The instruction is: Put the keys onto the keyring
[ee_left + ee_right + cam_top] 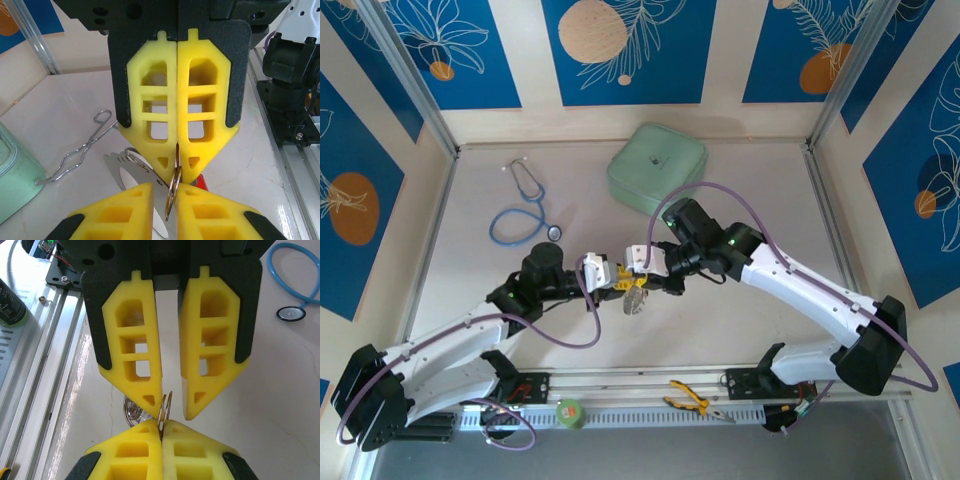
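Keyring [173, 186] edge-on, upright between both arms' jaws mid-table: left gripper [177, 165] closing around it, right gripper [161, 432] pinching it.

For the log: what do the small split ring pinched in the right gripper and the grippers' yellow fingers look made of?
Small silvery split ring: looks like polished metal, thin and coiled, with bright reflections along its edge. Yellow fingers: probably moulded or printed plastic, matt, with open lattice windows and no glare; dark backing plates sit behind them.

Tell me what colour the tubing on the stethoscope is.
Blue. The stethoscope shows best in the top external view, lying on the table's far left.
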